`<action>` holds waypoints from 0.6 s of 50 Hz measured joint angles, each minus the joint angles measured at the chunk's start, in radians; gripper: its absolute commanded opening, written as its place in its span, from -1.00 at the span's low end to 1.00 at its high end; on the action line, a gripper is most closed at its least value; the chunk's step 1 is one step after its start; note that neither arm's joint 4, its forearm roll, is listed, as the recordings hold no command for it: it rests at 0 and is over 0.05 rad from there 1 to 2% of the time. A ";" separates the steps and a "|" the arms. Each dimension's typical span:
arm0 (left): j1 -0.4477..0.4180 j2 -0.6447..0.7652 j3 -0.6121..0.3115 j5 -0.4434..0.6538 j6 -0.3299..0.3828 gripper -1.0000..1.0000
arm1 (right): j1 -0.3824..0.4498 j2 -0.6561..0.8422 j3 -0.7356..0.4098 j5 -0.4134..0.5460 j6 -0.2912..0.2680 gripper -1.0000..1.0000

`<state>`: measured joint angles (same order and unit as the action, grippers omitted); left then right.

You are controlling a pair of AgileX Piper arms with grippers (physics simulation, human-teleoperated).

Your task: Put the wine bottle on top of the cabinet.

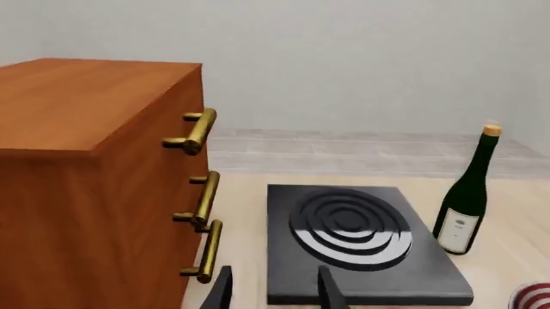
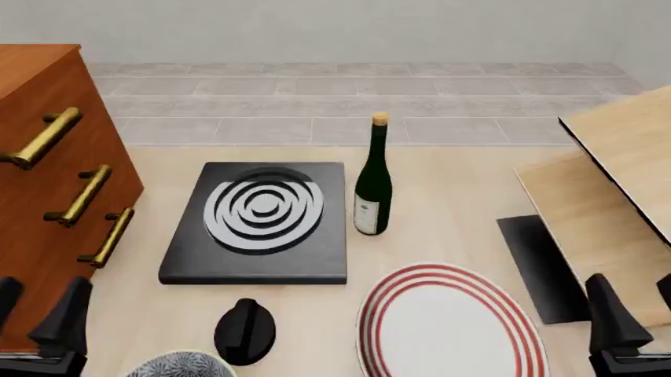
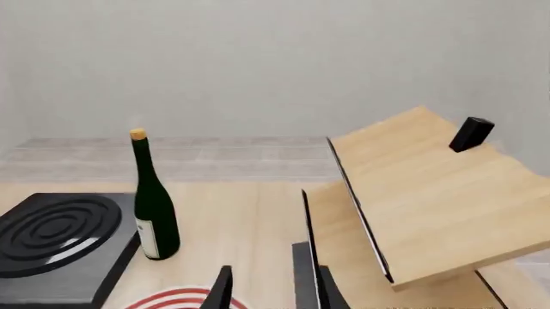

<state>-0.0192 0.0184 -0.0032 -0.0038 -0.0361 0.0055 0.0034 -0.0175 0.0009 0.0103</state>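
Observation:
The wine bottle (image 2: 373,184), dark green with a tan cork and white label, stands upright on the table just right of a black hotplate; it also shows as the bottle (image 1: 465,199) and the bottle (image 3: 152,206) in the wrist views. The reddish-brown cabinet (image 2: 42,165) with three brass handles fills the left side, and the left wrist view shows the cabinet's (image 1: 86,161) bare top. My left gripper (image 2: 37,318) hovers open at the near left, in front of the cabinet. My right gripper (image 2: 636,310) is open at the near right. Both are well short of the bottle and hold nothing.
A black hotplate (image 2: 262,224) with white rings lies between cabinet and bottle. A red-striped plate (image 2: 451,326), a black rounded object (image 2: 247,330) and a patterned bowl (image 2: 178,365) sit along the near edge. Pale wood panels (image 2: 618,181) lean at the right, with a small black block (image 3: 472,134) on them.

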 measured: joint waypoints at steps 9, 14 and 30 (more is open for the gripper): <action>-0.007 -0.008 -0.027 0.019 0.012 1.00 | -0.004 0.009 0.010 -0.007 -0.008 1.00; -0.021 -0.010 -0.054 0.039 0.022 1.00 | -0.006 0.015 0.013 -0.012 -0.010 1.00; -0.067 0.092 -0.229 0.121 0.000 1.00 | -0.007 0.040 0.016 -0.034 -0.008 1.00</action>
<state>-0.0864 0.1103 -0.2323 0.1169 -0.0364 -0.0014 0.0438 -0.0013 -0.0326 0.0024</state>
